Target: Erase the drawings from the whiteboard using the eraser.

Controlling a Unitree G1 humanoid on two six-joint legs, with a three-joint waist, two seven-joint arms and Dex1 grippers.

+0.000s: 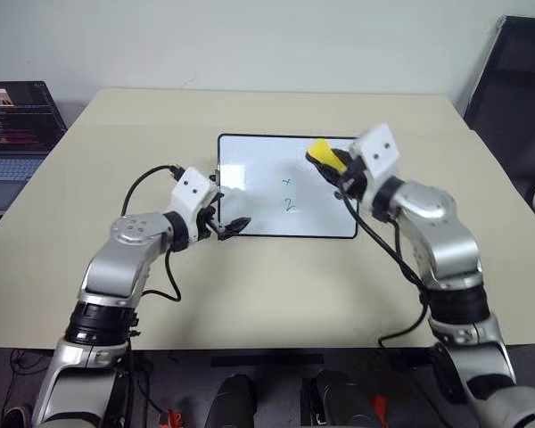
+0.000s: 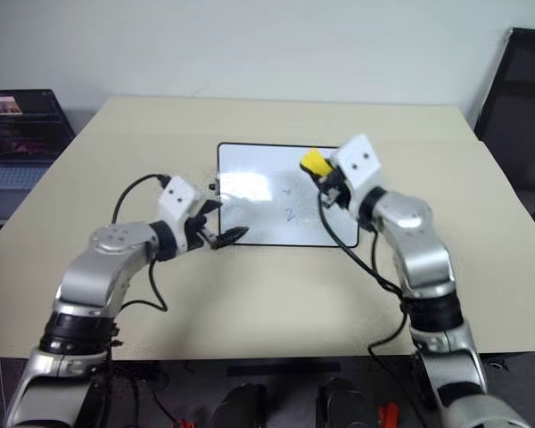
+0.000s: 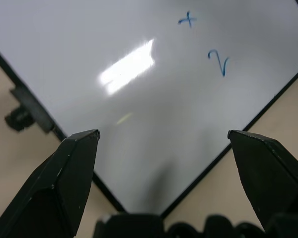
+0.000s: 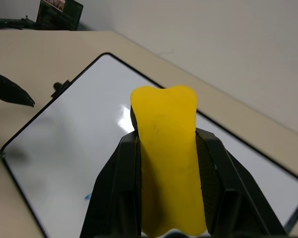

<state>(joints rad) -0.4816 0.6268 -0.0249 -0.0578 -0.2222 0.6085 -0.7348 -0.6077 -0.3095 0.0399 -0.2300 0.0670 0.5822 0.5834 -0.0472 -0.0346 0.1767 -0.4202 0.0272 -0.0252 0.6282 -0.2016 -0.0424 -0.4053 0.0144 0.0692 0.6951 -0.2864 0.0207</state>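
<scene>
Centre-frame on the table [image 1: 250, 285] lies the whiteboard [image 1: 250, 169]; marks [image 1: 288, 194] sit lower left of the right gripper [image 1: 325, 160], clenched on the eraser [image 1: 319, 150], held above the board. Left gripper [image 1: 232, 226], spread, empty, at the board's lower left edge; right arm nearer.

2 arms are seen, each clad in silver-grey shells with black ribbed bands at the joints. A white box-shaped housing is mounted at each wrist. A loose black cable is looped along each forearm. The left gripper [image 1: 233, 228] is fitted with 2 black, wedge-shaped fingers [image 3: 64, 183] tapering to blunt tips. The right gripper [image 4: 166, 163] is fitted with 2 black fingers [image 4: 120, 193] bearing a finely textured inner face.
</scene>
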